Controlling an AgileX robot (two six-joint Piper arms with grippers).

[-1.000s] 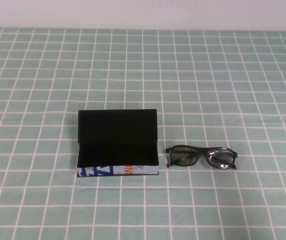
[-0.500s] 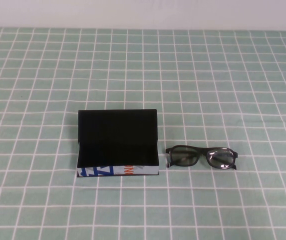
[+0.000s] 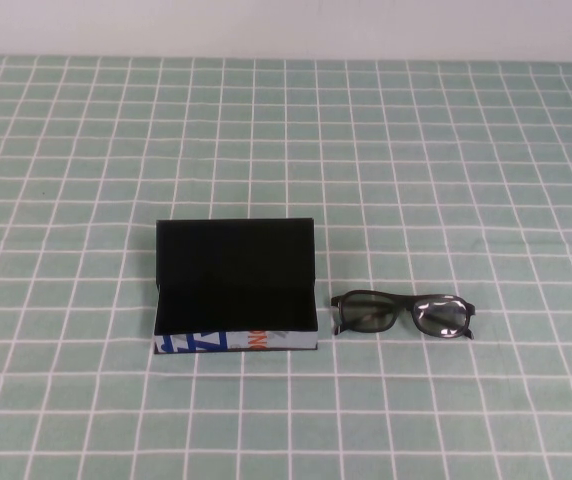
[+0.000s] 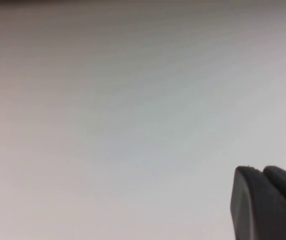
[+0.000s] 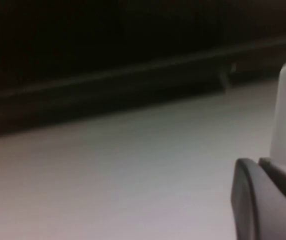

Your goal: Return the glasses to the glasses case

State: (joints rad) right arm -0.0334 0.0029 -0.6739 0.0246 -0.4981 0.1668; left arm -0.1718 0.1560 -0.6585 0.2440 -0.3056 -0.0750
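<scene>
Two grippers in motion off the table, nothing started: left gripper (image 4: pixel 265 205) and right gripper (image 5: pixel 263 200) both pressed together, empty. Glasses (image 3: pixel 403 315) lie folded on the table (image 3: pixel 466 180) near its middle, just beside the open glasses case (image 3: pixel 236 290). Next I'd reach, spread, pinch the frame.

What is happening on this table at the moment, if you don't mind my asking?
Nothing is being handled yet. The glasses case sits open on the checked tablecloth, lid up and nothing visible inside. The glasses lie just to its right, apart from it. Neither arm shows over the table: the left claw and the right claw appear only in their own wrist views, the right one shut, both away from the objects.
</scene>
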